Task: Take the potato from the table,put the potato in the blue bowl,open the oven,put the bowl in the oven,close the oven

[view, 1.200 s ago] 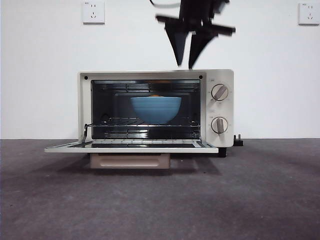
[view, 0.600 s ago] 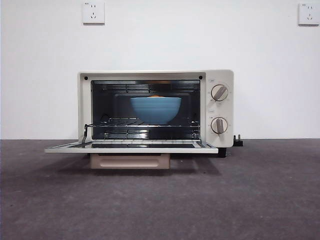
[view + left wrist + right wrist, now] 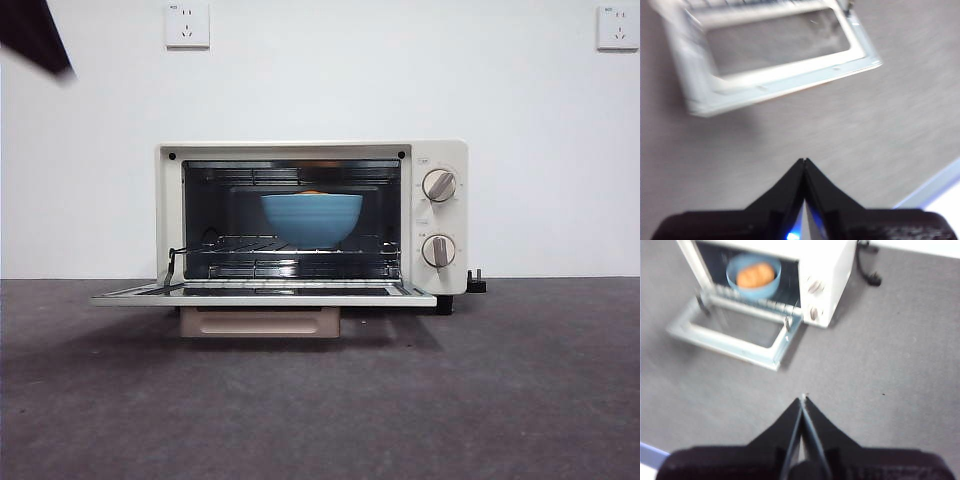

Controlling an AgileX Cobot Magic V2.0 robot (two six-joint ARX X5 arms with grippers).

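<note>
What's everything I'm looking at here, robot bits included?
oven: one, cream-white, on the table, door dropped open
knobs: two, beige, on the oven's panel beside the opening
blue bowl: one, on the rack inside the oven
potato: one, orange-brown, in the blue bowl
table: one, dark grey
wall sockets: two, white, on the wall above
left claw: black, shut, above the table near the open door
right claw: black, shut, above the table

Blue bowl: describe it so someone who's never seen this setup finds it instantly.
Start at the cream-white oven standing on the grey table, its door folded down flat. Look into the dark cavity: the blue bowl sits on the wire rack, left of the two knobs. It is the only blue, round thing there, and the right wrist view shows the orange-brown potato inside it.
</note>
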